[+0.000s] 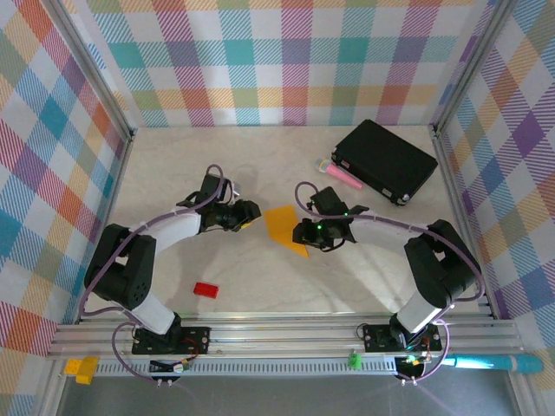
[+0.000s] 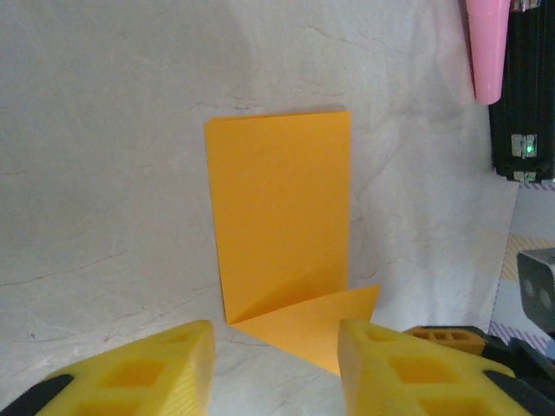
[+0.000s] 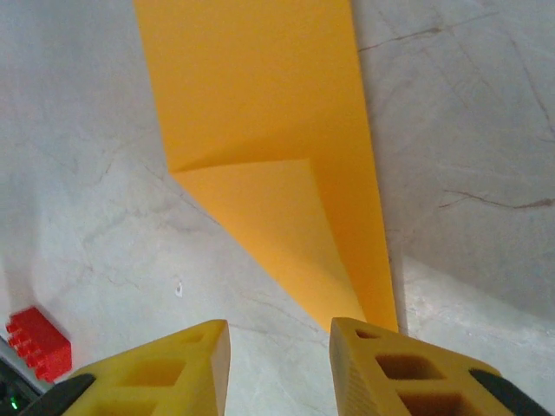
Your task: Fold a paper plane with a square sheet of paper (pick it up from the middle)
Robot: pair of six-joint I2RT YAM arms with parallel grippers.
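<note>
The square sheet of paper [image 1: 284,224] is orange-yellow and lies flat on the table at mid-centre. It is folded into a narrow rectangle [image 2: 282,199], with one corner turned over as a triangle flap [image 3: 260,217]. My left gripper [image 1: 254,214] sits just left of the sheet. It is open [image 2: 276,364], and the flap's tip lies on the table close to its right finger [image 2: 390,373]. Just right of the sheet, my right gripper [image 1: 299,232] is also open [image 3: 279,364], with the paper's pointed end beside its right finger [image 3: 390,373]. Neither gripper holds the paper.
A small red block [image 1: 205,289] lies near the front left, also at the right wrist view's lower left [image 3: 39,342]. A black box [image 1: 386,160] sits at the back right with a pink stick [image 1: 344,177] beside it. Checked walls enclose the table.
</note>
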